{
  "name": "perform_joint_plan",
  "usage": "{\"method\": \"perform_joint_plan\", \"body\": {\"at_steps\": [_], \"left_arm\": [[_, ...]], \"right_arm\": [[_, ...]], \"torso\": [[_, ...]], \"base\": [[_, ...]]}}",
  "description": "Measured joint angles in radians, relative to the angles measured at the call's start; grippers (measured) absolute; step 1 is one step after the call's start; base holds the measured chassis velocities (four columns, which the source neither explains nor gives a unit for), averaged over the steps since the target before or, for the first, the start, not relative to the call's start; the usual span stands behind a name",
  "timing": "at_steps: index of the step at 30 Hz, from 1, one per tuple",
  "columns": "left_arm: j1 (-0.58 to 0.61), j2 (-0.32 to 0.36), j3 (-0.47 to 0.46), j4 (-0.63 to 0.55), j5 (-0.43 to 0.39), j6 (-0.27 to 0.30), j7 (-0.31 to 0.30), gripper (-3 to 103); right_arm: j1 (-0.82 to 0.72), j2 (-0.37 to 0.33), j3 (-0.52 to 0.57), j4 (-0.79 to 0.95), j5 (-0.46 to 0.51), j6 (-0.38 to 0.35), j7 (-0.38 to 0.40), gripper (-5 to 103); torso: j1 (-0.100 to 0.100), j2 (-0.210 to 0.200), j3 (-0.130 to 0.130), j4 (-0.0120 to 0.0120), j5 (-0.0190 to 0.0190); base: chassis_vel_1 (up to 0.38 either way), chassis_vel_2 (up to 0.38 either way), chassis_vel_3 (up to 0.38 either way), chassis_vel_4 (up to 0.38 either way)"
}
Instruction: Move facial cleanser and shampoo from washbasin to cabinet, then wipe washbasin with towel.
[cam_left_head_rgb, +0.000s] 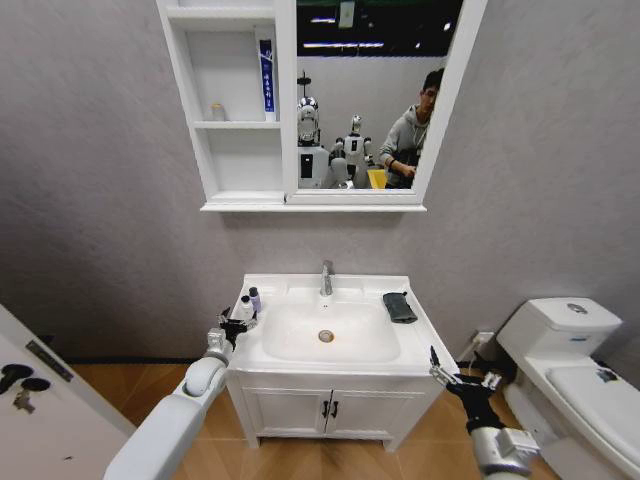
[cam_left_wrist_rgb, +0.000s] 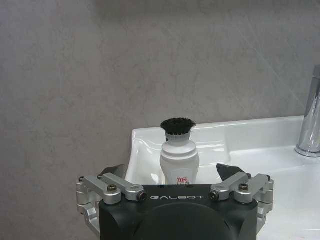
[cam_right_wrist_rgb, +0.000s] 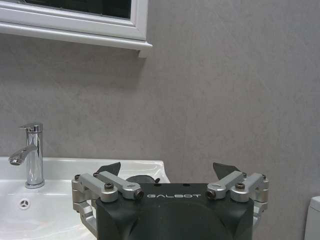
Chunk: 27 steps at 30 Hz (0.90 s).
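Two small bottles stand at the washbasin's (cam_left_head_rgb: 300, 290) left rear corner: a white one (cam_left_head_rgb: 243, 309) and a dark-capped one (cam_left_head_rgb: 255, 298); which is the facial cleanser and which the shampoo I cannot tell. My left gripper (cam_left_head_rgb: 235, 326) hovers open just in front of them. In the left wrist view a white bottle with a black bristly top (cam_left_wrist_rgb: 179, 157) stands between the spread fingers (cam_left_wrist_rgb: 116, 171) of that gripper (cam_left_wrist_rgb: 174, 172). The dark towel (cam_left_head_rgb: 400, 306) lies folded on the right rim. My right gripper (cam_left_head_rgb: 460, 378) hangs open off the basin's right front corner. The cabinet (cam_left_head_rgb: 236, 125) hangs above left.
A chrome tap (cam_left_head_rgb: 326, 277) stands behind the bowl. The cabinet shelves hold a blue-and-white tube (cam_left_head_rgb: 266, 74) and a small jar (cam_left_head_rgb: 217, 111). A white toilet (cam_left_head_rgb: 575, 370) stands at the right, close to my right arm. A white door panel (cam_left_head_rgb: 40, 400) is at the lower left.
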Motion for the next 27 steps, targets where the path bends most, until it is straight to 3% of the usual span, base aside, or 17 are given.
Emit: {"method": "perform_joint_plan", "body": {"at_steps": [3, 7, 9, 12, 13, 19, 27], "left_arm": [[-0.003, -0.01, -0.002, 0.007, 0.004, -0.001, -0.02, 101], [-0.004, -0.018, -0.008, 0.015, 0.007, -0.001, -0.036, 87], [-0.003, -0.018, -0.009, 0.016, 0.008, -0.001, -0.036, 87], [-0.002, -0.018, -0.009, 0.016, 0.009, -0.003, -0.031, 70], [-0.002, -0.018, -0.009, 0.016, 0.009, -0.003, -0.031, 70], [-0.005, -0.021, -0.004, 0.018, 0.01, -0.008, -0.015, 43], [-0.006, -0.023, 0.005, 0.015, 0.011, -0.011, -0.003, 28]], "right_arm": [[-0.006, 0.003, 0.0, 0.003, -0.004, 0.002, 0.0, 100], [-0.007, 0.004, 0.0, 0.005, -0.006, 0.004, 0.002, 100], [-0.007, 0.004, 0.0, 0.006, -0.006, 0.004, 0.003, 100], [-0.008, 0.005, 0.001, 0.006, -0.007, 0.004, 0.003, 100], [-0.008, 0.005, 0.001, 0.006, -0.007, 0.004, 0.003, 100], [-0.005, 0.004, 0.003, 0.004, -0.007, 0.004, 0.006, 100], [-0.006, 0.009, 0.005, 0.002, -0.009, 0.005, 0.01, 100]], "torso": [[0.0, 0.0, 0.0, -0.0001, -0.0002], [0.0, 0.0, 0.0, 0.0, -0.0001], [0.0, 0.0, 0.0, 0.0, -0.0001], [0.0, 0.0, 0.0, 0.0, -0.0001], [0.0, 0.0, 0.0, 0.0, -0.0001], [0.0, 0.0, 0.0, 0.0, -0.0001], [0.0, 0.0, 0.0, 0.0, -0.0002]], "base": [[0.0, 0.0, 0.0, 0.0], [0.0, 0.0, 0.0, 0.0], [0.0, 0.0, 0.0, 0.0], [0.0, 0.0, 0.0, 0.0], [0.0, 0.0, 0.0, 0.0], [0.0, 0.0, 0.0, 0.0], [0.0, 0.0, 0.0, 0.0]]}}
